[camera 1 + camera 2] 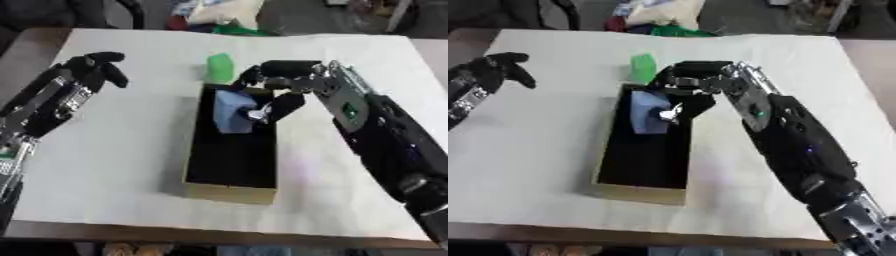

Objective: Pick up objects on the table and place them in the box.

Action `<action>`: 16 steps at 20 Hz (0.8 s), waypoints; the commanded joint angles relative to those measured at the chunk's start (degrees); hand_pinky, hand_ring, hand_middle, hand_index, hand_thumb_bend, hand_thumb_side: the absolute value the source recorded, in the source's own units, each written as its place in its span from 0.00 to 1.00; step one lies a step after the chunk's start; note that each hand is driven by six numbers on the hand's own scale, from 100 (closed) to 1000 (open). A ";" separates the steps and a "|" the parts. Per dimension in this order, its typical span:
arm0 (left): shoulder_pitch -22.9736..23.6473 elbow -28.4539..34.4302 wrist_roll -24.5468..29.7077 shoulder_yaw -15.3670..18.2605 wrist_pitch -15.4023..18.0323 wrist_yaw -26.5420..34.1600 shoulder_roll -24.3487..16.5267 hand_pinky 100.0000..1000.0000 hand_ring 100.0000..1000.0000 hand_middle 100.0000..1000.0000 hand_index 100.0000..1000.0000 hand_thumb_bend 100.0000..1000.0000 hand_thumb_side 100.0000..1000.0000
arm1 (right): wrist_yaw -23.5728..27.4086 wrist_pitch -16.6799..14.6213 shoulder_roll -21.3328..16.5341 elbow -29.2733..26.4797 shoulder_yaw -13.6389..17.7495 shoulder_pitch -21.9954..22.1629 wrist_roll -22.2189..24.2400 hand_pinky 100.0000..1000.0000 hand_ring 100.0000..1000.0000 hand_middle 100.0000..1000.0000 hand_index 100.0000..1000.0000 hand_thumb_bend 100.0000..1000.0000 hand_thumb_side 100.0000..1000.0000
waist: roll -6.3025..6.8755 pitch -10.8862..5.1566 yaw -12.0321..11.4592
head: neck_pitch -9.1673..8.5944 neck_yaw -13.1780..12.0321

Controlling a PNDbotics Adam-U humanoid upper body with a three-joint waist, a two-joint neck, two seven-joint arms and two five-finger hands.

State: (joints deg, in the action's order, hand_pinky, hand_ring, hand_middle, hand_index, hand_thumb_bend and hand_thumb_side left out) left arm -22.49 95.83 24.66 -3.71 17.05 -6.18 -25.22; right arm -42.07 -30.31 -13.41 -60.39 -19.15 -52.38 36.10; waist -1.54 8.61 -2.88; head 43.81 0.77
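Black inside, the box (229, 192) sits mid-desk (114, 165). Reaching from 3 o'clock, the right hand (278, 87) pinches a blue block (234, 111) over its far end. Green block (220, 67) waits at 12. Left hand (92, 70) hangs open, holding nothing, at 9.

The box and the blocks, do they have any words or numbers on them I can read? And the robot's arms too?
No readable text anywhere.
The box: plain walls, no print showing.
The blue block in the right hand: no letters.
The green block behind the box: no letters.
The green patch on the right arm: too blurred to tell.
The left hand: no markings showing.
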 commanded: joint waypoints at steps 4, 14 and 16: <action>-0.63 0.79 -0.09 0.53 0.13 -0.11 -0.86 0.77 0.64 0.59 0.90 0.00 0.97 | -2.04 -2.63 -1.13 -1.98 0.08 -1.06 0.50 0.82 0.85 0.87 0.99 0.21 0.79 | 0.25 -0.70 0.08 | 0.30 0.15; -0.71 0.79 -0.31 0.75 0.19 -0.22 -1.28 0.77 0.64 0.59 0.90 0.00 0.97 | -3.61 -2.93 -3.65 -6.73 -0.22 -1.14 -0.99 0.83 0.86 0.93 1.00 0.29 0.84 | 0.42 -0.87 0.77 | 0.30 -0.25; -1.07 0.75 -0.44 0.76 0.24 -0.29 -1.69 0.77 0.64 0.59 0.91 0.00 0.96 | -3.02 -2.76 -4.49 -8.24 0.02 -1.07 -1.35 0.83 0.85 0.92 1.00 0.28 0.83 | 0.51 -0.94 1.08 | 0.30 -0.42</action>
State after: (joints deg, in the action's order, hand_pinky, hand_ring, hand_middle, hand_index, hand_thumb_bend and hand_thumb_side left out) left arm -22.59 95.81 24.52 -3.66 17.19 -6.38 -25.34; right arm -45.36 -32.13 -16.20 -66.65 -19.74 -52.38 34.15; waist -1.32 8.66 -1.77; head 43.81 0.59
